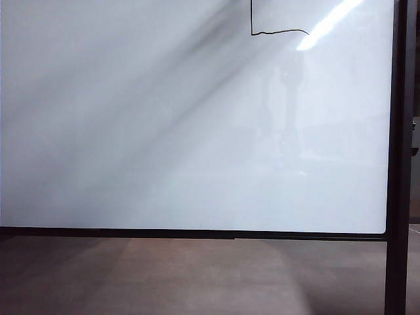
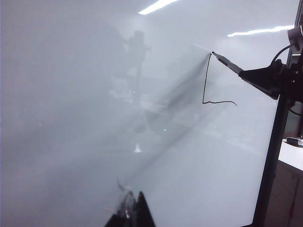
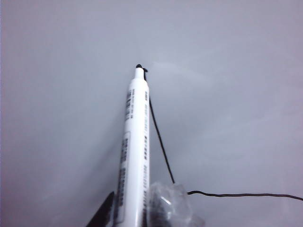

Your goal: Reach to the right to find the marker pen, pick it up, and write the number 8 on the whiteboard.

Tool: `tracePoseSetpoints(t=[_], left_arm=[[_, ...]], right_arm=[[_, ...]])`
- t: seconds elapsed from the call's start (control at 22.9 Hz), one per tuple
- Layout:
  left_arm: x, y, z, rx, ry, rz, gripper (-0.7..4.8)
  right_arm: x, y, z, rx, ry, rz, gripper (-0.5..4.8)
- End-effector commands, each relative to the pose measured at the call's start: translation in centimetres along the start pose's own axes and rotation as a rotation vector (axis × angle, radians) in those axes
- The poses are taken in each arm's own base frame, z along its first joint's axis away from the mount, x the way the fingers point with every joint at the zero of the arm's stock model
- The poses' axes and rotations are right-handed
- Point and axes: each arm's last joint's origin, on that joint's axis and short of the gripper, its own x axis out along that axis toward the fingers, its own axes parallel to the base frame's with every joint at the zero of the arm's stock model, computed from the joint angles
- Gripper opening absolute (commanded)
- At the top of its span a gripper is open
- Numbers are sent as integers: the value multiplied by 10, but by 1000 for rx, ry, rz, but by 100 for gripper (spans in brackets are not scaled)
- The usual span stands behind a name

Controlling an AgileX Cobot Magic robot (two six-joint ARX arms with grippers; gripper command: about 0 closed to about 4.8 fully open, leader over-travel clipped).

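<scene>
The whiteboard [image 1: 164,131] fills the exterior view. Near its top edge run thin black strokes of the number 8 [image 1: 275,31]: one vertical line and one roughly level line that meet in a square corner. In the left wrist view the same strokes [image 2: 205,80] show, with the marker pen [image 2: 226,61] touching the top of the vertical line. My right gripper [image 2: 244,74] reaches in from the frame side. Up close, my right gripper [image 3: 135,215] is shut on the white barrel of the marker pen [image 3: 135,142], its dark tip on the board. My left gripper [image 2: 134,203] hangs shut and empty before the board.
A dark frame post [image 1: 397,131] bounds the board on the right and a dark rail [image 1: 197,233] runs along its bottom, with brown floor [image 1: 197,275] below. Past the post a white counter [image 2: 291,158] carries a small dark object [image 2: 294,141]. Ceiling lights glare on the board.
</scene>
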Motion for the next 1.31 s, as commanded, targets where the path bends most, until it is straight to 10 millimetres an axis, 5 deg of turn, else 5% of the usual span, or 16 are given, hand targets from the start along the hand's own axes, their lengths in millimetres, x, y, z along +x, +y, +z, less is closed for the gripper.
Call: tracePoseSetpoints(t=[0.04,1.31], left_arm=[[0,0,3,-1,-16,-6,-5],[0,0,3,-1,-16,-6,-5]], right_arm=[[-1,1,4,-6,-22,4,-6],[-23,-43,25,-53,1,-199,-6]])
